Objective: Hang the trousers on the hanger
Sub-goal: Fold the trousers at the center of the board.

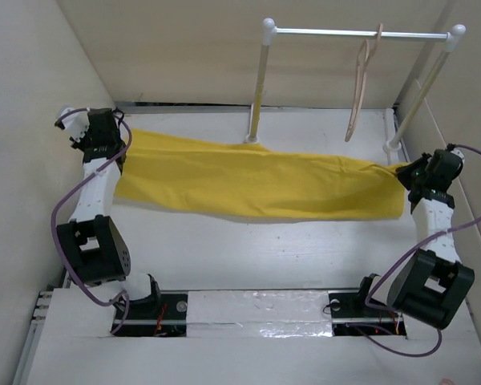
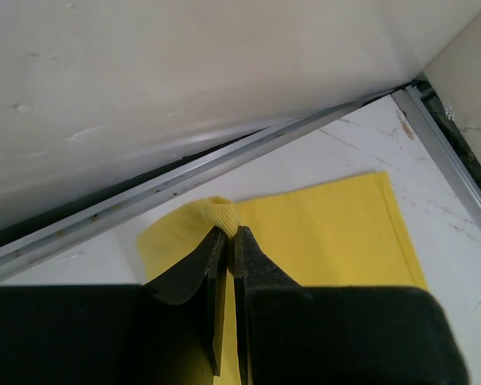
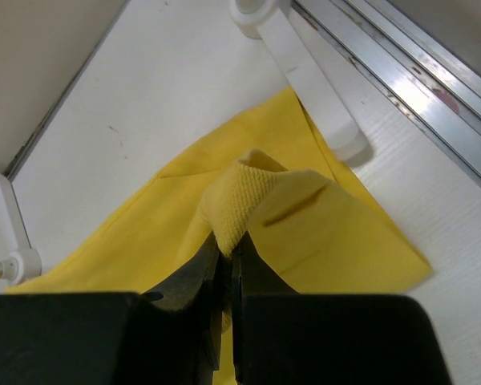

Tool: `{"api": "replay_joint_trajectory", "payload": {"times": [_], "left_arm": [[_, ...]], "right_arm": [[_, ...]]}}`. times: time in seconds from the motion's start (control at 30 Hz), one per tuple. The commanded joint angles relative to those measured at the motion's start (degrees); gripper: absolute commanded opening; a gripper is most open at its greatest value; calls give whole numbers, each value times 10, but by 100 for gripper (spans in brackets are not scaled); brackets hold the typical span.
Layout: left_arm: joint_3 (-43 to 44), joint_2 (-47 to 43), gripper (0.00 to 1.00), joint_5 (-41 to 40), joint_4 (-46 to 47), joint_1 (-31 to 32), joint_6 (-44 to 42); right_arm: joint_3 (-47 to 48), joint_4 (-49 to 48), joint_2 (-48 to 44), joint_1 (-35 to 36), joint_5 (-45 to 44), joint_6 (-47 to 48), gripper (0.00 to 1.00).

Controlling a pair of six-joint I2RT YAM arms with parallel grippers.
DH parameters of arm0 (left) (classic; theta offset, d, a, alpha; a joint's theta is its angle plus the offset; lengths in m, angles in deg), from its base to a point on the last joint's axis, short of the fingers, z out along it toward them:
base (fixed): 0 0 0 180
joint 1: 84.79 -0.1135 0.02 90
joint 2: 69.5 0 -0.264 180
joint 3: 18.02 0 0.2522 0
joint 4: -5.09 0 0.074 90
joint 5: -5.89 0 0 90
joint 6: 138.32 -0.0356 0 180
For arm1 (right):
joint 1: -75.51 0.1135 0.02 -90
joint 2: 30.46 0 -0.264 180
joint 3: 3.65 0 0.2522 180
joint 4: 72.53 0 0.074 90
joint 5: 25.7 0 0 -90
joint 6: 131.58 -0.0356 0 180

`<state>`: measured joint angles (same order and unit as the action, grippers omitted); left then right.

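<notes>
trousers [image 1: 256, 186] lay spanning 9 to 3 o'clock | left claw [image 2: 227, 234] clamped on 9 o'clock end | right claw [image 3: 226, 245] clamped on 3 o'clock end | soft, light, floppy; would likely sag mid-span, ends best held | hanger [image 1: 359, 88] hung at 1 o'clock

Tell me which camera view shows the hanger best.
The top external view: the whole hanger hangs from the white rail there. Neither wrist view shows it at all.
</notes>
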<state>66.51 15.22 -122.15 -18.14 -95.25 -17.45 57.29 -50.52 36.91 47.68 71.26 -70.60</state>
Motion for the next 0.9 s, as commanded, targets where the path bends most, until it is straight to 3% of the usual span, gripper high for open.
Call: {"api": "replay_joint_trajectory", "payload": {"times": [0.0, 0.17, 0.57, 0.63, 0.67, 0.73, 0.77, 0.83, 0.87], "left_arm": [[60, 34, 0, -19, 61, -6, -32], [87, 94, 0, -4, 90, -1, -33], [178, 239, 0, -1, 161, 15, -96], [188, 251, 6, 4, 177, 15, -105], [202, 267, 15, 13, 176, 15, -109], [215, 281, 22, 20, 157, 15, -106], [218, 286, 24, 25, 154, 15, -102], [194, 275, 36, 31, 174, 15, -95], [176, 262, 48, 42, 185, 15, -95]], "right_arm": [[71, -84, 35, 17, -51, -5, 0], [111, -92, 99, 48, -104, -7, 0], [222, -99, 251, 76, -132, 6, 5], [241, -91, 267, 82, -132, 6, 6], [252, -88, 279, 88, -132, 6, 9], [258, -90, 287, 93, -128, 5, 15], [259, -93, 290, 93, -110, 4, 34], [255, -96, 288, 93, -94, 2, 56], [243, -104, 277, 93, -79, 0, 71]]}}
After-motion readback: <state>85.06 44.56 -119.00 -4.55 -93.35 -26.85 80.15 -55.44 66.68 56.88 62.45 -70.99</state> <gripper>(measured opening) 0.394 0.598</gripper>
